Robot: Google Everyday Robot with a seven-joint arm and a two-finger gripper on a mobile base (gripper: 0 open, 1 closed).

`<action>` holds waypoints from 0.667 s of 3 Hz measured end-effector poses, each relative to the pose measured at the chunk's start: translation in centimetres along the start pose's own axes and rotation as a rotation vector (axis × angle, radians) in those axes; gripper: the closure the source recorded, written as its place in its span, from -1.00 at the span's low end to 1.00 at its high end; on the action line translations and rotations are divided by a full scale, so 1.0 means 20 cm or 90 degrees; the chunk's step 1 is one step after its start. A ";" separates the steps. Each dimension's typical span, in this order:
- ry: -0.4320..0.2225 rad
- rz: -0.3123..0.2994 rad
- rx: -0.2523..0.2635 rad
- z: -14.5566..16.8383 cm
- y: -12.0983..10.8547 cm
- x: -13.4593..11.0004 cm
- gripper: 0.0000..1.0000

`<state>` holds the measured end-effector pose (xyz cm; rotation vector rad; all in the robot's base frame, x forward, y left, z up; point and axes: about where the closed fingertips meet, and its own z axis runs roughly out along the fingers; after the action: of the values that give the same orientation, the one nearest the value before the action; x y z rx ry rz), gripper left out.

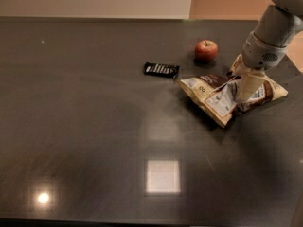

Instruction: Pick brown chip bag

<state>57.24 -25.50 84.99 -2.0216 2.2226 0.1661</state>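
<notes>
A large crinkly tan-and-dark-brown chip bag [215,98] with a white label panel is seen lying at the right side of the dark glossy desk [94,126]. Its bunched middle is clamped by the cream claw [242,79], which is set down on it from above. A round red apple [206,50] is placed near, behind the bag, and a small black wrapped bar [161,69] is found to its left.

Middle of the brown chip bag [217,100] is hidden by the gripper [243,85] upon it; the arm [277,25] is cropped at top right.
</notes>
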 end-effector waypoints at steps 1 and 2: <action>0.004 0.004 0.008 -0.04 0.03 -0.01 0.74; -0.003 0.000 0.018 -0.12 0.06 -0.06 1.00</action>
<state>56.08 -24.52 87.49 -2.0048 2.2098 0.1386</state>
